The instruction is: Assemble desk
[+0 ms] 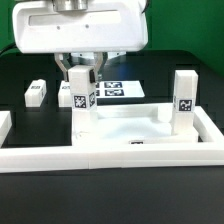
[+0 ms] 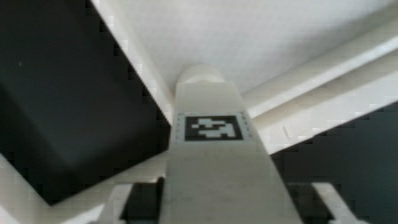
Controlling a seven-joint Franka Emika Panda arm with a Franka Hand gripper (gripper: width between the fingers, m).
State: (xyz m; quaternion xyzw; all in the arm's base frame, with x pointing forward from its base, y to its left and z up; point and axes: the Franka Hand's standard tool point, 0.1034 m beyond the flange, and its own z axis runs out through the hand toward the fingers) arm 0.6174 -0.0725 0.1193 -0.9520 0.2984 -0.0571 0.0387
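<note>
The claw [image 1: 81, 75] is straddling the flat sides of a probably light, stiff, slick leg [image 1: 82, 108] directly beneath it; it is most likely clamping it

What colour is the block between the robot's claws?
The leg block is white, with a black-and-white square tag; clearest in wrist view.

Marker board [image 1: 124, 89] partly behind fingers [image 1: 97, 70] and upright leg block [image 1: 80, 100].

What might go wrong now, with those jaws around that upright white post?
The jaws grip the upright leg; moving unevenly, they might tip it on the tabletop. The leg stands near the tabletop's corner rim, so a sideways nudge may jam it there.
</note>
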